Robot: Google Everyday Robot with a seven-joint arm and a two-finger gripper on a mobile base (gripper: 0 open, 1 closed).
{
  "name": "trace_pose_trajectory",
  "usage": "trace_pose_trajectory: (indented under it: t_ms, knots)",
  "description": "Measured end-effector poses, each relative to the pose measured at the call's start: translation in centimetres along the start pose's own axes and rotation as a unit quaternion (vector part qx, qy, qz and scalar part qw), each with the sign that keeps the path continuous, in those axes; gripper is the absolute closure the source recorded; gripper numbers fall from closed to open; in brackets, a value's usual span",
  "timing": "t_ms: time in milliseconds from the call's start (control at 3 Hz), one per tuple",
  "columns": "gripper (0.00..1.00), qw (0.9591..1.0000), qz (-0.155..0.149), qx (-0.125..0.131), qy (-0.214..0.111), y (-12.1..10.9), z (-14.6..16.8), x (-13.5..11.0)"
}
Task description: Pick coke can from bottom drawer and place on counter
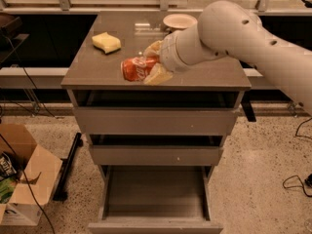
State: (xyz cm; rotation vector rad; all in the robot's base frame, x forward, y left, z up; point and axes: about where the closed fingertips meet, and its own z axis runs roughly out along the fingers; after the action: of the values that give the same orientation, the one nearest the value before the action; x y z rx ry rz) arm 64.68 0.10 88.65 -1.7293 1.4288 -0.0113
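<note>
The pick part looks done: the bottom drawer [156, 226] stands open with no can inside. The gripper [153, 61] is over the front part of the counter [97, 68], clamped on the coke can [136, 68], which lies sideways. Whether it touches the surface, I cannot tell. Left, I judge: release it there

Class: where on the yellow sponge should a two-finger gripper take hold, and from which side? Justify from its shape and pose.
Probably from above, fingers across its narrower width: the sponge lies flat on the counter, a low block with clear space around. The gripper is over the counter's front, shut on the can.
</note>
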Motion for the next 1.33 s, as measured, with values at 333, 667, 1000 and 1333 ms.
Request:
trace_pose_trajectory:
  t_ms: [333, 667, 1000, 1333]
  knots:
    - [1.00, 0.9996, 0.026, 0.010, -0.009, -3.1, 1.4, 0.6]
    - [1.00, 0.9966, 0.070, 0.034, -0.028, -6.1, 2.1, 2.3]
    - [0.84, 0.9924, 0.108, 0.047, -0.034, -8.4, 2.7, 4.1]
    - [0.53, 0.9846, 0.162, 0.061, -0.021, -10.3, 3.6, 7.4]
